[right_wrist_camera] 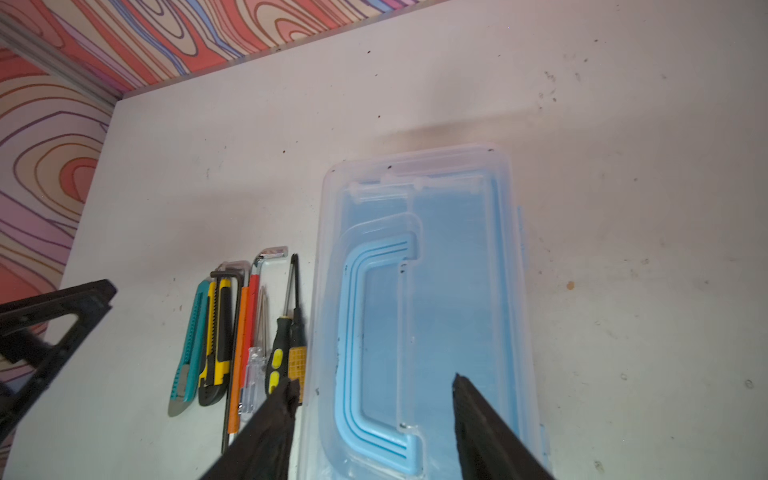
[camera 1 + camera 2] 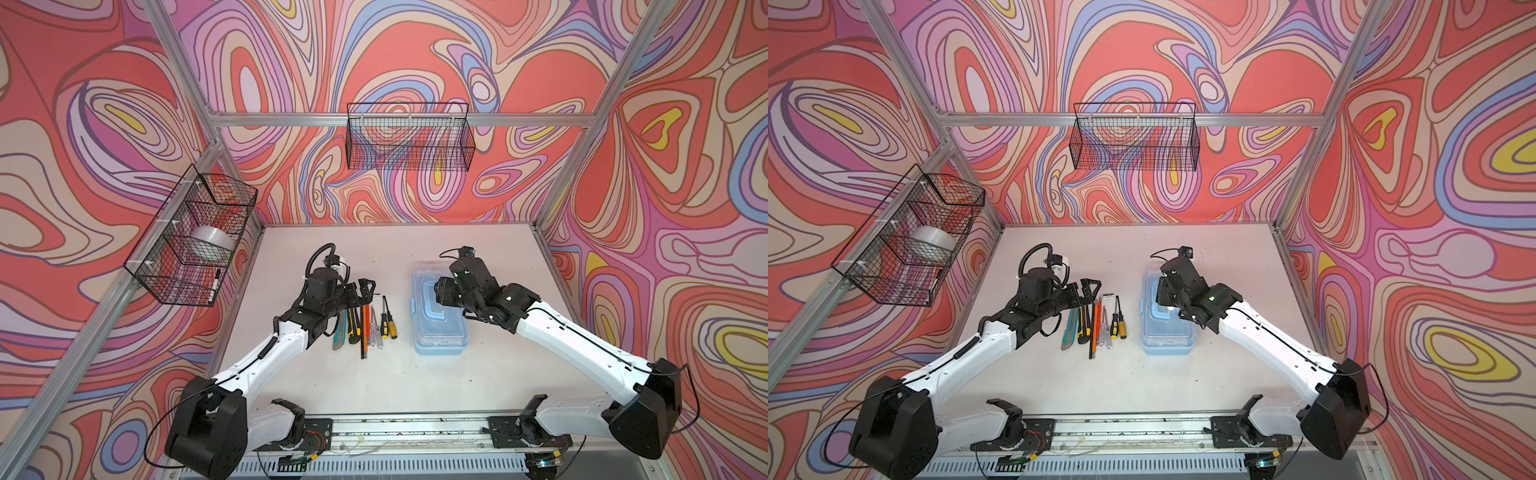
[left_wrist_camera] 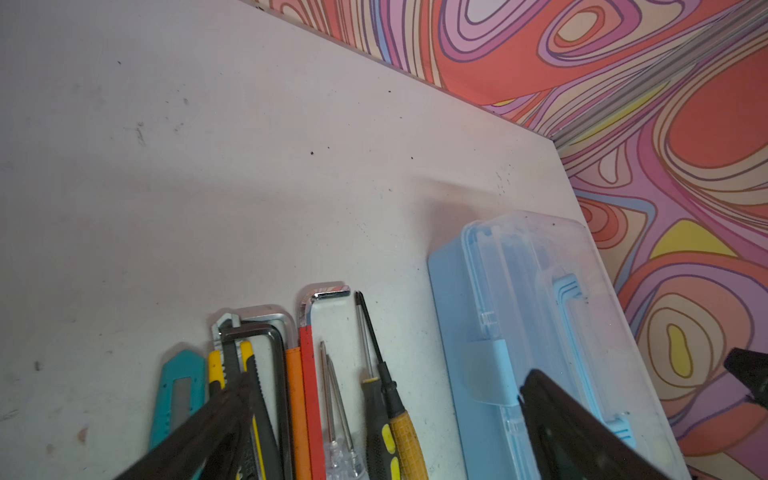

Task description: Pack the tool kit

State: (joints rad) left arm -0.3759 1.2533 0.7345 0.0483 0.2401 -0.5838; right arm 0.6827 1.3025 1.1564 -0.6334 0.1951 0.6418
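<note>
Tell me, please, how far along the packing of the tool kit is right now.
Done: nothing yet; the tool kit looks shut and empty. In hand: the right claw hangs over its lid with jaws apart, holding nothing; the left claw is open above the tools. Left: open the lid, move the whole row from the table inside, then close it.

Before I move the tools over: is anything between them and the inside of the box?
Yes. The clear lid is shut on the light-blue box, and its side latch looks fastened. The tools lie beside it. The right gripper hovers above the lid, jaws apart, holding nothing.
</note>
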